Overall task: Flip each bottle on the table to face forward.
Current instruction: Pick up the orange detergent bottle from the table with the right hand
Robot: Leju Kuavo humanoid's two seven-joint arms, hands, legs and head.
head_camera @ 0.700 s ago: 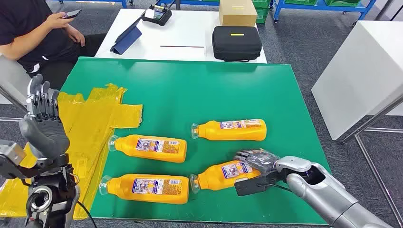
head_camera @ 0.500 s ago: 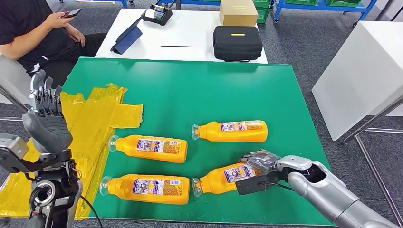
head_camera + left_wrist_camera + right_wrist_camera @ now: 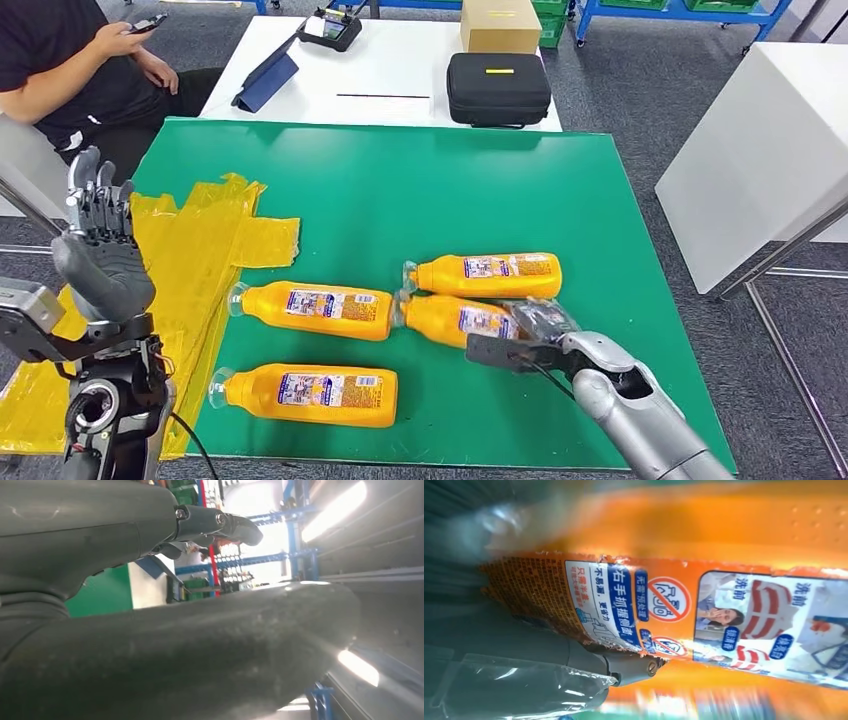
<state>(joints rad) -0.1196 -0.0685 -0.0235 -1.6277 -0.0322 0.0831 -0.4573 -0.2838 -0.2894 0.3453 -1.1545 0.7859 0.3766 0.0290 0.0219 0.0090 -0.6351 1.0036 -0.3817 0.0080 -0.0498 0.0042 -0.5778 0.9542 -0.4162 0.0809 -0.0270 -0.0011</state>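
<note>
Green matting covers the table [image 3: 420, 190], where four orange bottles lie on their sides, caps pointing to the left. Yellow plastic sheeting [image 3: 190, 260] is spread along the mat's left edge. On the left, the left hand [image 3: 97, 250] is raised upright beside the table, fingers straight and apart, holding nothing. On the right, the silver right arm reaches in low over the near edge, and the right hand [image 3: 525, 335] grips the held bottle [image 3: 455, 320] at its base end; in the right wrist view a dark finger [image 3: 589, 662] lies against the printed label [image 3: 744, 625]. Since the earlier frames this bottle has moved away from the near edge and now lies just below the far bottle [image 3: 487, 276], its cap touching the base of the left bottle [image 3: 315, 310]. The near bottle [image 3: 310, 395] lies well apart in front.
</note>
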